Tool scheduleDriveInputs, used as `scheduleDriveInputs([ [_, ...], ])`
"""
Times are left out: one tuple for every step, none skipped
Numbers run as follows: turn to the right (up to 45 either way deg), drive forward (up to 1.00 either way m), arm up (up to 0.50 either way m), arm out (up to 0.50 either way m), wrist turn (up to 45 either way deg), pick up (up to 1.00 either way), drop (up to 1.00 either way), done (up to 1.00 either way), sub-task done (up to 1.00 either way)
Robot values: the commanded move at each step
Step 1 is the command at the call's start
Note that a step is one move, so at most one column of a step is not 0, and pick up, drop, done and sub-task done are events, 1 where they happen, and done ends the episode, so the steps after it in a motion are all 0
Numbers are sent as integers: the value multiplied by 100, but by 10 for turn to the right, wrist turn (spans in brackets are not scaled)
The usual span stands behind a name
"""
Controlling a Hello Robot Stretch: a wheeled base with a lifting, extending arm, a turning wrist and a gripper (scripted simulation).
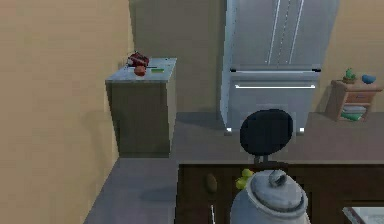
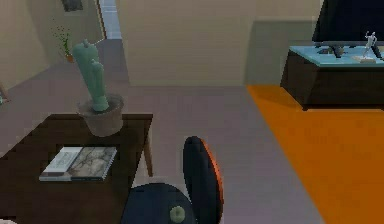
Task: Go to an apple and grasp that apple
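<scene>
Approach matters here: a round green thing, probably the apple, lies on the dark chair's seat. Drive nearer, then turn the arm's side toward that chair. I cannot tell the hand's state.

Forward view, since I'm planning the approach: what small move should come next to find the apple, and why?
Probably a short drive toward the dark chair on the arm's side. A small round green thing lies on its seat and may be the apple, though a red thing on the grey cabinet could be too; nearer, shape would tell.
</scene>
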Motion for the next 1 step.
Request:
scheduleDriveInputs([
  [0, 0, 0, 28, 0, 0, 0, 0, 0],
])
